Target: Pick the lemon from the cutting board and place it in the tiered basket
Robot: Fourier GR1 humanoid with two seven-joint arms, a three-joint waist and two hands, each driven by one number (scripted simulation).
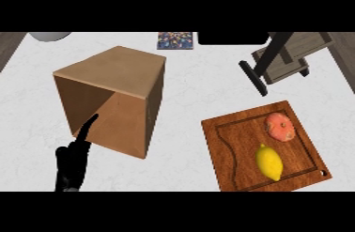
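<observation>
- Head view: one lemon (270, 162) lies flat on the cutting board (225, 146) near the counter's (187, 109) front-right corner, untouched, so pick not started.
- One pink-orange fruit (280, 126) lies just behind it on the same board.
- One tiered basket (288, 57) at the back-right corner.
- One open cardboard box (114, 99) left of centre.
- Left robot hand (73, 163) at the front-left edge: released, fingers up, resting. Right robot hand not visible.

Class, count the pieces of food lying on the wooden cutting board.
2: a yellow lemon on the cutting board toward its near edge, and a pinkish round food toward its far corner. Nothing seems to cover the board.
</observation>
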